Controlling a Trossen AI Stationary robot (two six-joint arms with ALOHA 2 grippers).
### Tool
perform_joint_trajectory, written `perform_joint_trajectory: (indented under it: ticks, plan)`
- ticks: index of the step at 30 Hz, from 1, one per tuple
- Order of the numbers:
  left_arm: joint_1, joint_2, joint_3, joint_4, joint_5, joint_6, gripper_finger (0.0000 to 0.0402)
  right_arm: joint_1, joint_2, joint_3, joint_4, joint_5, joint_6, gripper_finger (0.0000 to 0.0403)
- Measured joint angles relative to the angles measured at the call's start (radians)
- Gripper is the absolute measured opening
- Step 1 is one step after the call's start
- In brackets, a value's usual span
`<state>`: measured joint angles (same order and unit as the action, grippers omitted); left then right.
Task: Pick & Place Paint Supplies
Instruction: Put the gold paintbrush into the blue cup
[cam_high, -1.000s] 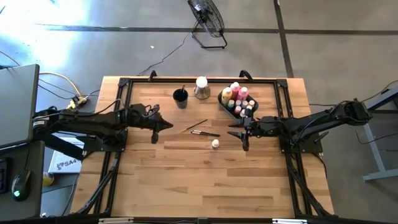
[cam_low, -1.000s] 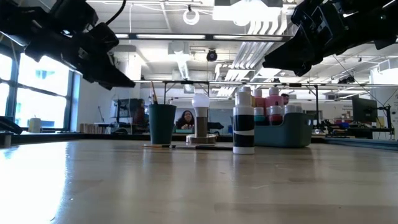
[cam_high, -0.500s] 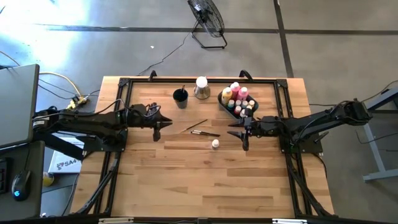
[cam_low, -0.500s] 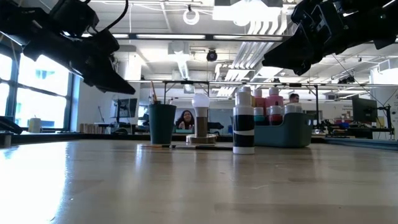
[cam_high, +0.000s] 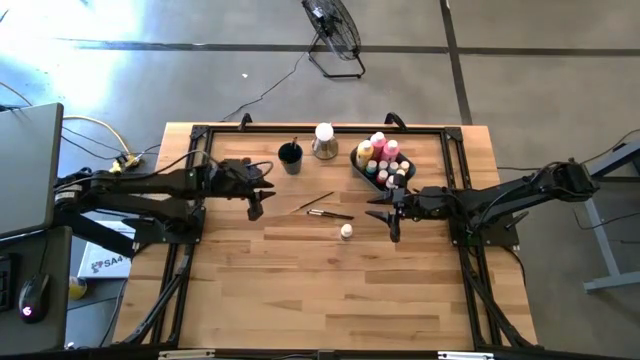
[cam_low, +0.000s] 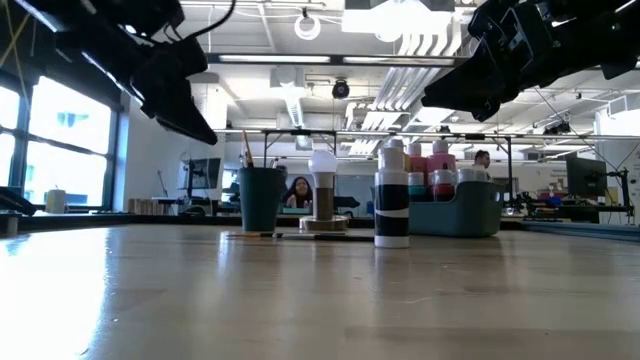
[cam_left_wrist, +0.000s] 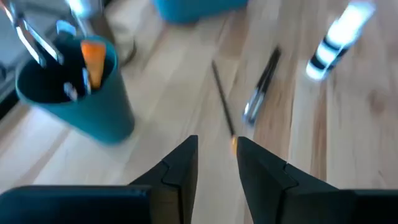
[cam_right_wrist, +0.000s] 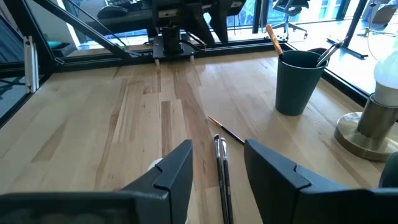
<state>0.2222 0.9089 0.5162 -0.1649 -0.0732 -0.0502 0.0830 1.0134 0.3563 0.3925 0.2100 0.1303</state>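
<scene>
Three thin dark-handled brushes (cam_high: 322, 208) lie flat mid-table; in the left wrist view the brushes (cam_left_wrist: 260, 87) lie just ahead of the fingers. A small white-capped bottle (cam_high: 346, 232) stands upright near them, also seen in the low view (cam_low: 392, 205). Pink, yellow and teal bottles (cam_high: 380, 152) stand in the grey-blue bin (cam_high: 358, 160). My left gripper (cam_high: 257, 200) hovers open, left of the brushes and near the dark cup (cam_high: 290, 155). My right gripper (cam_high: 392, 218) hovers open, right of the brushes, its fingers either side of two brushes (cam_right_wrist: 221, 163) in its wrist view without touching.
The dark cup (cam_left_wrist: 81, 93) holds a few brushes and stands toward the far edge. A white-topped metal stand (cam_high: 324, 140) sits between cup and bin. A dark frame runs along the table's edges. Bare wood (cam_high: 330, 290) fills the near half. A person shows far behind (cam_low: 297, 190).
My left gripper has moved toward the table's far edge, closer to the dark cup, and has opened. The right arm, brushes and bottles have kept still.
</scene>
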Motion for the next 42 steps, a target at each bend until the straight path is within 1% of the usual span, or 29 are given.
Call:
perform_joint_trajectory:
  ticks: [2, 4, 10, 13, 17, 25, 33, 37, 40, 42]
  plan:
    - [0.000, 0.034, 0.050, -0.074, -0.007, 0.004, 0.0110, 0.000, 0.000, 0.000, 0.000, 0.000, 0.000, 0.0138]
    - [-0.008, 0.074, 0.096, -0.110, -0.010, 0.024, 0.0110, 0.000, 0.000, 0.000, -0.001, 0.000, -0.001, 0.0138]
    - [-0.021, 0.196, 0.178, -0.143, -0.042, 0.095, 0.0110, 0.000, 0.000, 0.000, -0.013, 0.000, -0.003, 0.0138]
    - [-0.019, 0.240, 0.185, -0.165, -0.023, 0.095, 0.0110, 0.000, 0.000, 0.000, -0.023, 0.000, -0.003, 0.0138]
    - [-0.022, 0.303, 0.185, -0.155, 0.070, 0.095, 0.0110, 0.000, 0.000, 0.000, -0.028, 0.000, -0.003, 0.0138]
    - [-0.020, 0.426, 0.185, -0.070, 0.059, 0.096, 0.0111, 0.000, 0.000, 0.000, -0.029, 0.000, -0.003, 0.0138]
    - [-0.020, 0.467, 0.184, -0.062, 0.069, 0.068, 0.0114, 0.000, 0.000, 0.000, -0.022, 0.000, -0.004, 0.0138]
    - [-0.020, 0.467, 0.184, -0.062, 0.116, 0.032, 0.0135, 0.000, 0.000, 0.000, -0.022, 0.000, -0.024, 0.0138]
    - [-0.020, 0.467, 0.184, -0.062, 0.119, -0.008, 0.0155, 0.000, 0.000, 0.000, -0.022, 0.000, -0.026, 0.0138]
    - [-0.020, 0.468, 0.184, -0.062, 0.118, -0.008, 0.0164, 0.000, 0.000, 0.000, -0.023, 0.000, -0.026, 0.0138]
